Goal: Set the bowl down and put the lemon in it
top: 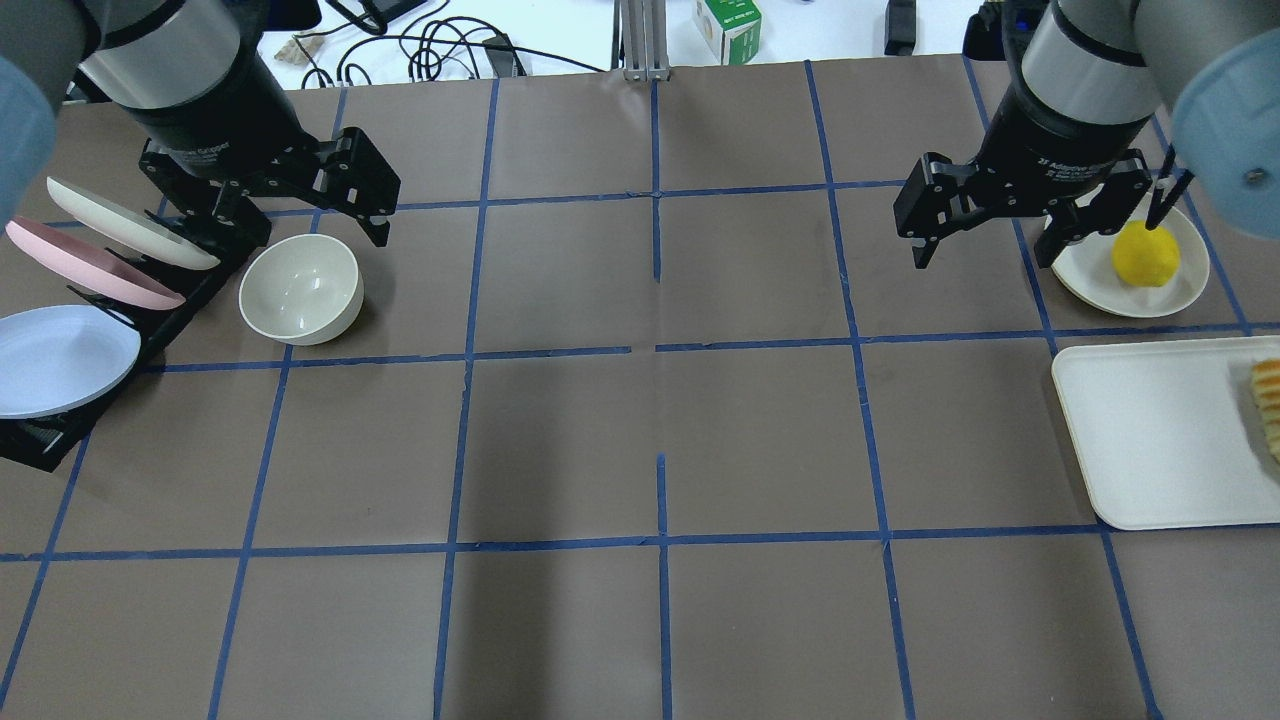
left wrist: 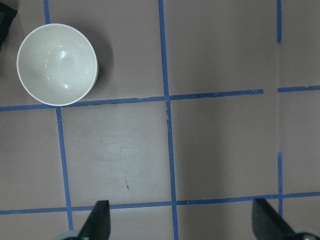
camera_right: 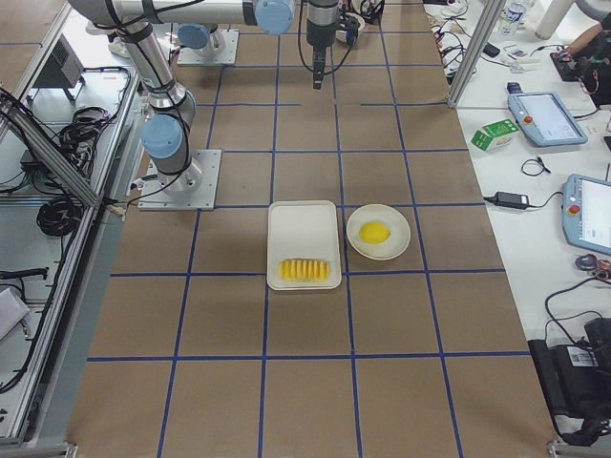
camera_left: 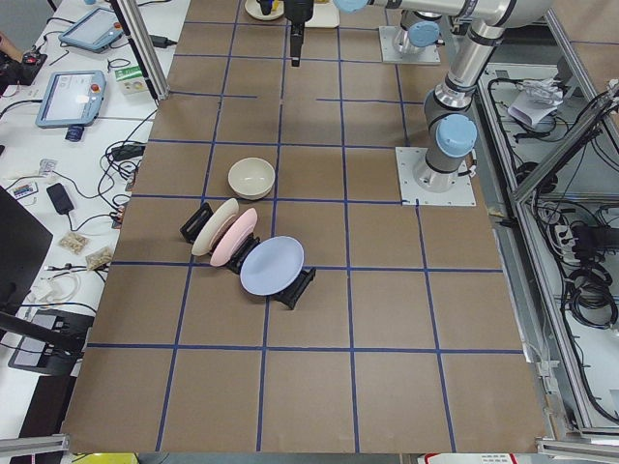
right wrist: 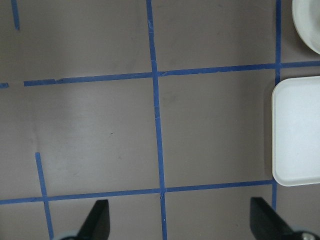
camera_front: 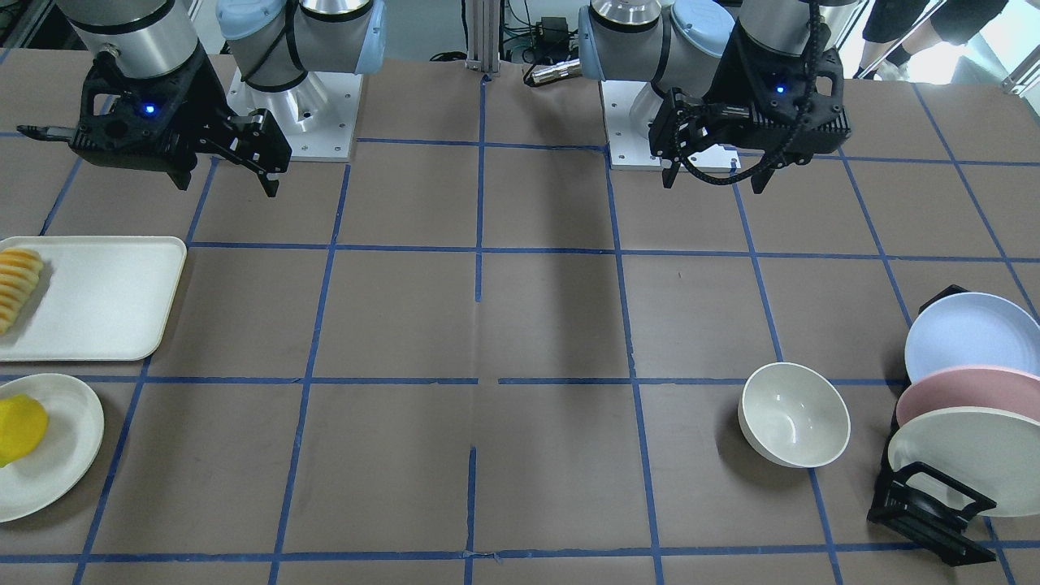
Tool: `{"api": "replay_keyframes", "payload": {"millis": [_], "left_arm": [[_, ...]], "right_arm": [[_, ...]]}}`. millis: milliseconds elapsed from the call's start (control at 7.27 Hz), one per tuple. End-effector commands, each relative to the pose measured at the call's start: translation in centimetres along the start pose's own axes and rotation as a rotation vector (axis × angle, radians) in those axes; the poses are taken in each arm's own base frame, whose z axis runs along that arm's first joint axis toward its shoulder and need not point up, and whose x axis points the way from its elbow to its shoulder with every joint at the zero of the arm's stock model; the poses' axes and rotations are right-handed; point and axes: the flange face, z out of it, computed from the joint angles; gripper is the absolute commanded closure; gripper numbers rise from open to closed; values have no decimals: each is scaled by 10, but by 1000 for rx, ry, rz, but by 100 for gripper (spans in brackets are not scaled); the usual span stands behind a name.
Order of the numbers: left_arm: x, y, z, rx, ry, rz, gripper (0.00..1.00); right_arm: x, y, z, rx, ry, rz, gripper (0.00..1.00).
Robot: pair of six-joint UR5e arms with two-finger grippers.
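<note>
The off-white bowl [camera_front: 795, 414] stands upright and empty on the table next to the plate rack; it also shows in the overhead view [top: 300, 290] and at the top left of the left wrist view [left wrist: 56, 64]. The yellow lemon [camera_front: 20, 426] lies on a flat cream plate [camera_front: 69, 459] at the far side of the table, and shows in the overhead view [top: 1146, 254]. My left gripper [top: 300, 225] hangs open and empty high above the table, near the bowl. My right gripper [top: 985, 250] hangs open and empty, high above the table.
A black rack with three pastel plates [top: 80, 300] stands beside the bowl at the table's edge. A white tray [top: 1150, 430] with a row of orange-yellow sliced pieces [top: 1268, 400] lies next to the lemon's plate. Blue tape lines grid the brown table.
</note>
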Motion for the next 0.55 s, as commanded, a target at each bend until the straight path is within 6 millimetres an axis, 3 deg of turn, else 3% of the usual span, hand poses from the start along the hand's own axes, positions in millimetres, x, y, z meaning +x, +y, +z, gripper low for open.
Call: {"api": "replay_keyframes", "payload": {"millis": [0, 138, 275, 412], "left_arm": [[2, 0, 3, -5, 5, 3, 0], [2, 1, 5, -10, 2, 9, 0], [-8, -4, 21, -51, 12, 8, 0], [-55, -37, 63, -57, 14, -70, 0]], "right_arm": [[0, 2, 3, -5, 0, 0, 0], [0, 2, 1, -2, 0, 0, 0], [1, -1, 1, 7, -2, 3, 0], [2, -1, 2, 9, 12, 2, 0]]}}
